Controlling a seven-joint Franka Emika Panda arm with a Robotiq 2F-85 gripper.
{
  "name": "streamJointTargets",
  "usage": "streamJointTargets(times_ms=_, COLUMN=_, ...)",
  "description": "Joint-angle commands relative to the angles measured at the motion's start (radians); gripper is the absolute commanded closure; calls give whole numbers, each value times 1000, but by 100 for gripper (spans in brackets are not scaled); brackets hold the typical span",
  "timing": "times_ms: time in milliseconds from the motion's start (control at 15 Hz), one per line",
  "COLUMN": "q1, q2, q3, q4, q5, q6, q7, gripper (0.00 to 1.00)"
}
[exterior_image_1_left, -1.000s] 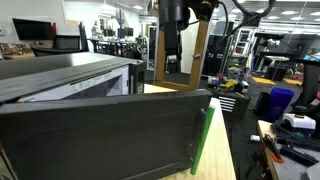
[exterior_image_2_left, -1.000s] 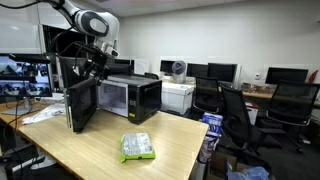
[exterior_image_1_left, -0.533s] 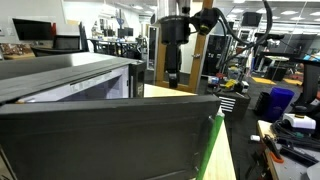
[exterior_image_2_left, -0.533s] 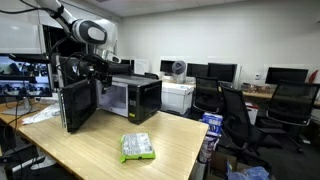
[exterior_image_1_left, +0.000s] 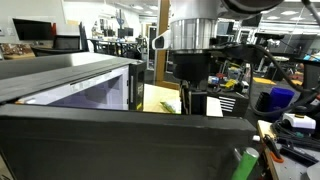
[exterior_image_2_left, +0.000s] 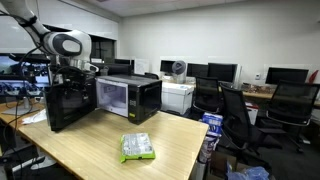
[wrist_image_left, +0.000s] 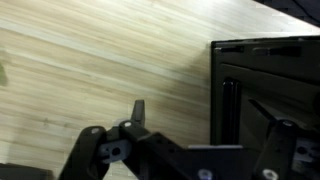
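- Open-plan office lab in an exterior view: rows of monitors (exterior_image_2_left: 206, 71) and black swivel chairs (exterior_image_2_left: 236, 115) stand behind a pale, wood-grain tabletop (exterior_image_2_left: 95, 152).
- Toward the back of the tabletop sits a boxy black microwave (exterior_image_2_left: 130, 97). Its microwave door (exterior_image_2_left: 68, 107) stands wide open, a flat dark panel with a glossy face.
- The end effector (wrist_image_left: 205, 118) hangs just beside the door's inner face, its fingers (wrist_image_left: 138, 110) spread wide and holding nothing. In the wrist view the door's edge shows between them, but I cannot tell whether they touch it.
- A crinkly green packet (exterior_image_2_left: 137, 147) lies flat on the wood, well apart from the door and nearer the front.
- As I judge it, the hard, slim fingers could skid off the smooth panel. They could also catch its edge at an angle and strain the hinge.
- A push past the hinge's limit would likely slide the whole microwave across the slick wood.
- The bulky wrist sits close above the door's top, so dropping lower could knock it.
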Motion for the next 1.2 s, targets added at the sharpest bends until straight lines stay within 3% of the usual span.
streamJointTargets(times_ms=0, q1=55, q2=-93, q3=50, q4=-106, q5=-24, q6=100, q7=56, gripper=0)
streamJointTargets(times_ms=267, q1=33, q2=-115, q3=60, q4=-184, q5=-182, q6=262, q7=181, gripper=0)
streamJointTargets(times_ms=533, q1=-48, q2=-112, q3=43, q4=-236, q5=-362, q6=355, q7=342, gripper=0)
streamJointTargets(times_ms=667, q1=-113, q2=-108, q3=27, q4=-254, q5=-469, q6=379, q7=438, gripper=0)
streamJointTargets(times_ms=1133, q1=-217, q2=-91, q3=-21, q4=-250, q5=-641, q6=378, q7=542, gripper=0)
